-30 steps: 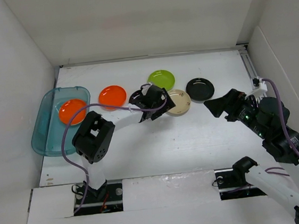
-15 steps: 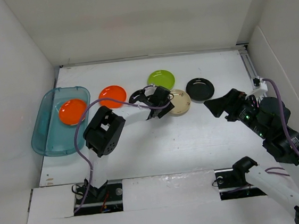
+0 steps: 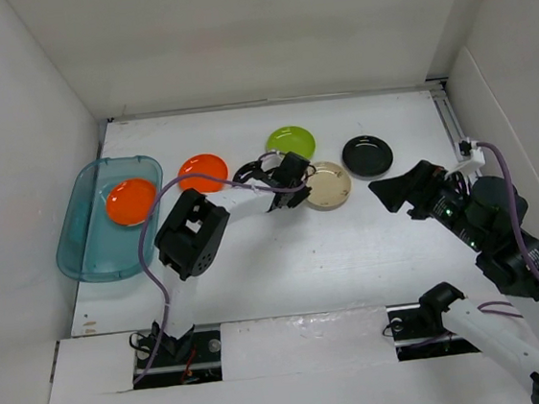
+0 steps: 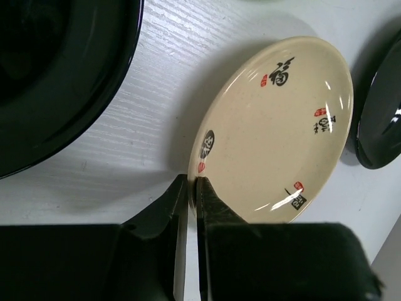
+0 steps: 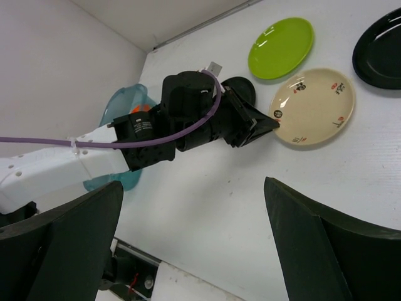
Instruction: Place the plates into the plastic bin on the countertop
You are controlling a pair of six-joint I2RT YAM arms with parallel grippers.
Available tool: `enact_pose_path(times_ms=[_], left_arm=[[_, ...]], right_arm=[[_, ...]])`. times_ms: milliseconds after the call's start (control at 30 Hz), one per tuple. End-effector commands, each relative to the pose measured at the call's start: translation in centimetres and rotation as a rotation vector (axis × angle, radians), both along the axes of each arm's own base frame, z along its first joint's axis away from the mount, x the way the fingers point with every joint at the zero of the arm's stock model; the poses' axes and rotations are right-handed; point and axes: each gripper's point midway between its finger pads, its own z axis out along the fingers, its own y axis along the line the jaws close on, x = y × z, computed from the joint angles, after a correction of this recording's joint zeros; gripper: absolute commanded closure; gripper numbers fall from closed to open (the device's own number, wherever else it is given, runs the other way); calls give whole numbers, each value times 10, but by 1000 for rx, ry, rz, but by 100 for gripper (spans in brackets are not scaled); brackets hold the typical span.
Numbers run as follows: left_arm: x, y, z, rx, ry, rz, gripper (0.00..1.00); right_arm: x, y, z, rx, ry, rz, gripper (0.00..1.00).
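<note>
Plates lie spread on the white surface [image 3: 352, 251]. One orange plate [image 3: 132, 201] already sits inside the teal bin [image 3: 79, 243] at far left. A second orange plate [image 3: 202, 173] lies just right of the bin. Further right are a black plate [image 4: 56, 81], a lime green plate [image 3: 290, 143], a cream plate [image 4: 276, 125] with dark and red marks, and another black plate [image 3: 367, 156].

My left tool [image 4: 192, 182] is almost closed, with only a hairline slit between its fingers. Its tips touch the cream plate's near rim, and I see the rim held between them. My right tool [image 5: 194, 251] hovers spread wide and empty, well clear of the plates.

I judge the step in hand to be picking up the cream plate. Closed tips on its rim can lift it, and the second black plate lies just beside its far edge in the left wrist view. To do this well I would keep the fingers closed on the rim. I would hold firmly, because a shallow glossy plate probably slips. After that I would lift clear of the neighbours and carry it left to the bin.
</note>
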Motion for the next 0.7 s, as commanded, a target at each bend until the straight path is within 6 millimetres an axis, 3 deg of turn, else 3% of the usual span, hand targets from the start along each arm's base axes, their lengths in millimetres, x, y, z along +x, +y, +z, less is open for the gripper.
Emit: enact_pose_path(times_ms=[0,100,133,267,333,367,400,467,500,533,600,633,667], left_arm=[[-12,7,-5,63,38,-32,100],[-9,18,42,55,-40,-6,100],[-7,22,77,27,-98,2,100],[-1,42,155,15,-236,-21,100],[14,69,183,-6,-266,12,100],[15,86,208,-25,-306,25,100],[26,120,205,-25,-292,85,100],[32,164,212,-33,-300,151,100],[29,186,226,-59,-322,173,100],[36,235,213,-30,-302,261,100],[31,285,219,-27,-321,336,100],[28,330,209,-10,-302,426,100],[22,354,203,14,-286,462,100]], right_arm=[[-6,-2,26,36,-73,6,0],[-7,-2,30,40,-82,6,0],[-7,-2,30,40,-82,6,0],[-7,-2,30,40,-82,6,0],[-7,-2,30,40,-82,6,0],[-6,-2,32,44,-90,6,0],[-7,-1,32,45,-90,15,0],[-6,0,31,45,-91,15,0],[-6,0,31,45,-91,15,0],[-7,2,33,51,-100,29,0],[-5,3,31,51,-100,29,0],[-3,6,29,47,-89,38,0],[-3,8,28,50,-90,53,0]])
